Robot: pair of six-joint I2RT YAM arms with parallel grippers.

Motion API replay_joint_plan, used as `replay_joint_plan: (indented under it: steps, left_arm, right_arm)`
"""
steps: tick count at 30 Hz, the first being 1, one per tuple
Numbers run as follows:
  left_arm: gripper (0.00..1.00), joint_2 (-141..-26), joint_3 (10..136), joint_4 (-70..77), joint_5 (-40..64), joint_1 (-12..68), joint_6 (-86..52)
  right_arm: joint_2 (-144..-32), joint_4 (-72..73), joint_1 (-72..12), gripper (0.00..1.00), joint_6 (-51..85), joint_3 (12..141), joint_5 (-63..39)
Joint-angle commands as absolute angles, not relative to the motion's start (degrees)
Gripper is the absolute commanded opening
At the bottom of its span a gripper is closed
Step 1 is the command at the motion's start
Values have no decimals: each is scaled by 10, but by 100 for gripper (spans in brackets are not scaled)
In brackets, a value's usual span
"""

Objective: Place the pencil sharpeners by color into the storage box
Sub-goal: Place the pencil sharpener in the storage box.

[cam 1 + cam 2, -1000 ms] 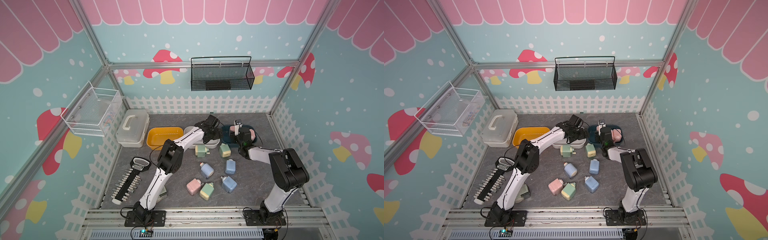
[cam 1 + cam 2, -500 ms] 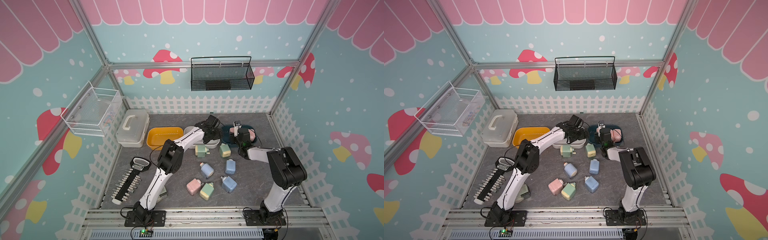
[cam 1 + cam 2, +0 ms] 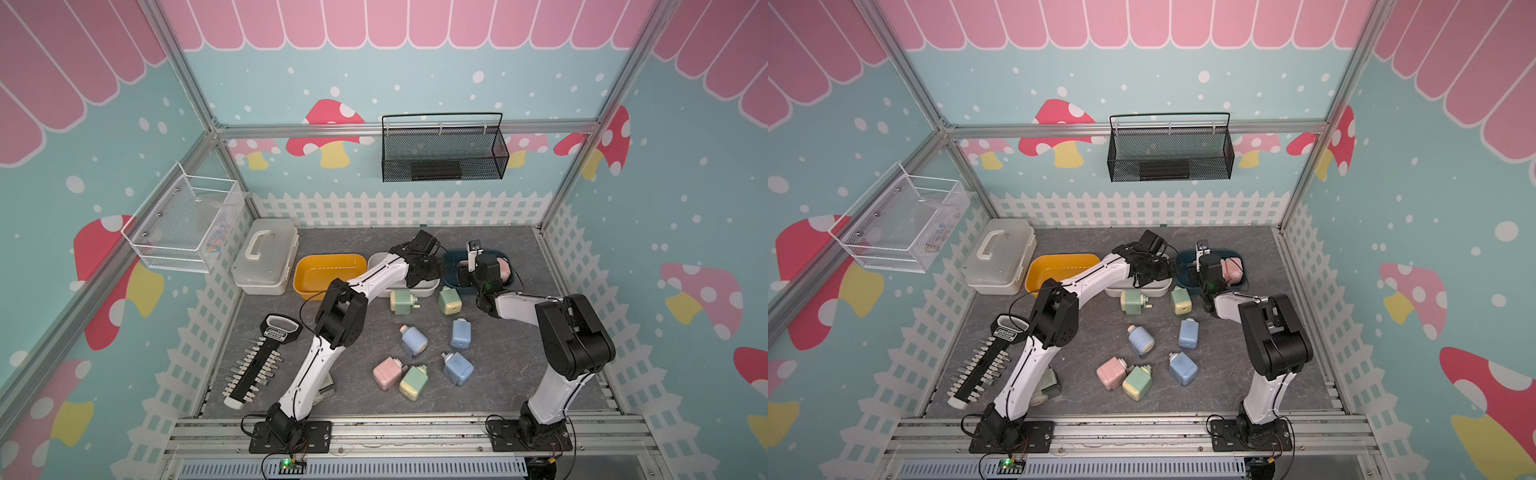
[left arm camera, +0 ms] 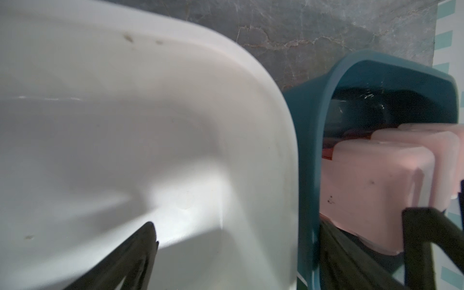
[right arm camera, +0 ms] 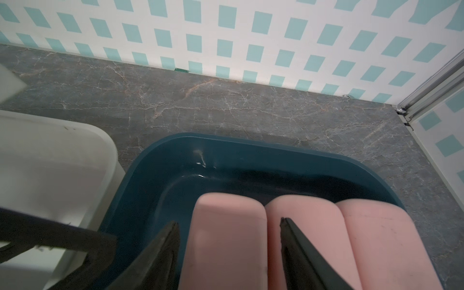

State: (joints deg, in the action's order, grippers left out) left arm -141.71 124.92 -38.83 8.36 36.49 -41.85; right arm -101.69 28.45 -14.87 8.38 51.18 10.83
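Grey marbled tabletop (image 3: 519, 365) inside a fenced enclosure with mushroom-print walls. Found in a row at upper centre of both top views: yellow bin (image 3: 328, 258), white bin (image 3: 376, 261), teal bin (image 3: 496, 252).

Recorded in the teal bin: three pink sharpeners (image 5: 303, 208), side by side and touching.

Right gripper (image 5: 227, 222): spread, fingers (image 5: 168, 241) either side of the pink sharpener nearest the white bin (image 5: 226, 251), a gap showing on one side, nothing pinched.

Left gripper (image 3: 428, 272): spread wide, one finger (image 4: 135, 251) low inside the white bin, nothing held.

Loose at centre frame:
- two green sharpeners (image 3: 401, 302) just below the white and teal bins
- three blue sharpeners (image 3: 414, 341) lower down
- loose pink sharpener (image 3: 386, 372) touching a third green sharpener (image 3: 413, 383) at lower centre

Noted also a greenish sharpener (image 3: 1049, 384), partly hidden by the left arm. At left of frame, well apart from both grippers: white carry case (image 3: 266, 262) and black tool-bit rack (image 3: 253, 365).
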Motion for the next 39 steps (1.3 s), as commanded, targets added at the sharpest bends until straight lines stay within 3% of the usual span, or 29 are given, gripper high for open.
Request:
replay_joint_plan:
  steps: [1, 7, 8, 9, 19, 26, 39]
  left_arm:
    - [99, -1433, 1255, -398, 79, 365, -427]
    - [99, -1437, 1264, -399, 81, 365, -426]
    - [99, -1438, 1266, -399, 81, 365, -426]
    - [99, -1439, 1268, -399, 82, 365, -426]
    - [99, -1445, 1276, -399, 96, 365, -431]
    - [99, -1448, 1271, -399, 106, 366, -436]
    - [99, -1444, 1258, -398, 97, 367, -437]
  right_arm:
    - [-990, 255, -144, 65, 91, 531, 105]
    - [-961, 131, -144, 78, 76, 565, 100]
    - [-961, 105, -145, 96, 71, 574, 101]
    - [-961, 81, -145, 99, 66, 581, 103]
    - [-1009, -107, -145, 98, 67, 691, 116]
    - [-1048, -156, -144, 99, 69, 731, 103]
    - [-1080, -186, -145, 99, 55, 765, 192]
